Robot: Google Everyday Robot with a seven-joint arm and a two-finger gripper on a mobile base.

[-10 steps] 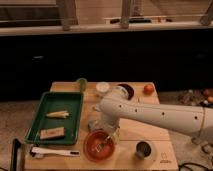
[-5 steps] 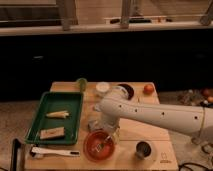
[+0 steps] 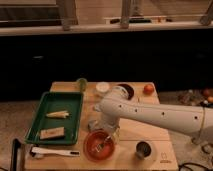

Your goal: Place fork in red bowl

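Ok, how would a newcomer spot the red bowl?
On the wooden table, look along the near edge, right of the green tray. The red bowl sits just below the end effector; it is glossy orange-red, wider than the grey metal cup to its right.

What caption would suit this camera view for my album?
Robot gripper hovers over the red bowl, with the fork inside.

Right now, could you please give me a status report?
Gripper over the red bowl's far rim. Fork in the bowl. Grey cup beside it, apart.
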